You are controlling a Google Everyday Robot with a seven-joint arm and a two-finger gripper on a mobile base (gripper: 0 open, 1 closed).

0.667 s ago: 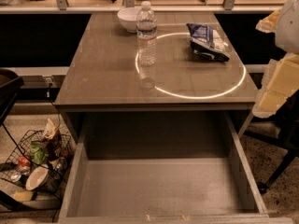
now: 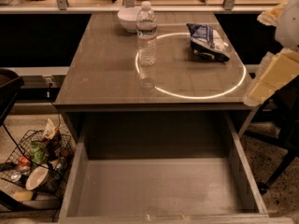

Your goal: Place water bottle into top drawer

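The claw (image 2: 273, 76) is at the far right edge, next to the right side of the surface (image 2: 103, 73). It looks like a pale yellow block and is only partly in the picture. I cannot tell if it is wide or narrow. It holds nothing that I can see.

The bottle (image 2: 146, 34) is off to the left of the claw and a bit further back, well apart from it. It stands straight up, so its long side runs up and down. I think the claw must go left across the surface to get to it and grab it from the side.

The bottle is clear with ridges, a white cap and a white label with a red band. It stands near the middle of the surface, just in front of a white bowl (image 2: 128, 18). A bag (image 2: 208, 42) lies between the bottle and the claw. The drawer (image 2: 159, 190) is pulled open below the front edge, with nothing in it yet.
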